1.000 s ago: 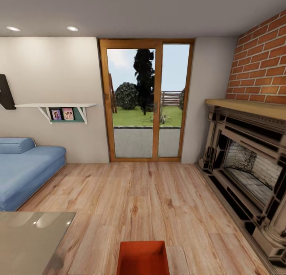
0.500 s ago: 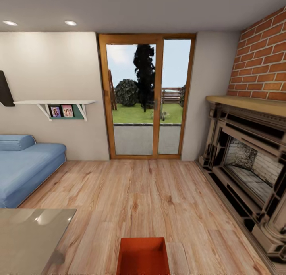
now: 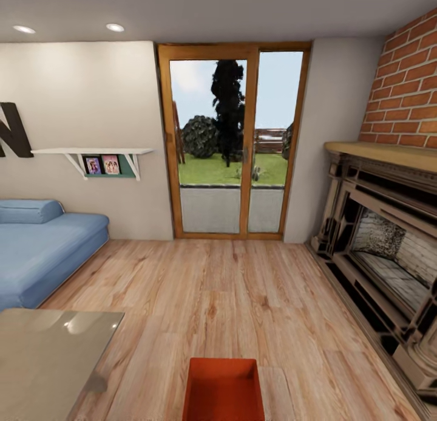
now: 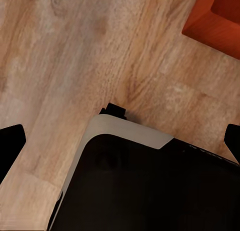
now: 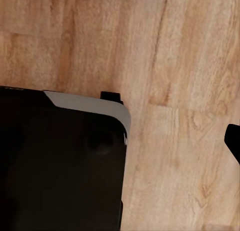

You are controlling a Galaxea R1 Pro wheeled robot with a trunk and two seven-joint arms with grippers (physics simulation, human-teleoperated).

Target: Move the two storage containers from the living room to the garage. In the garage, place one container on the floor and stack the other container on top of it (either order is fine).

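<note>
A bin (image 3: 222, 389) is sitting on the plank floor (image 3: 230, 299) just ahead — best centring on it squarely; left gripper (image 4: 120, 141) is gaping empty, right gripper's spread unclear.

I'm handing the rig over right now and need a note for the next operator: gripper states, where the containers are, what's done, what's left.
Left gripper: jaws wide open, empty, over the wood floor.
Right gripper: one finger sits at the frame edge with nothing held; it looks open.
One storage container sits upright on the living-room floor, right ahead of the base. The glass doors are beyond it and the fireplace is to the right.
Done: nothing picked up yet.
Left: grasp this container, locate the second, take both to the garage and stack them.
</note>
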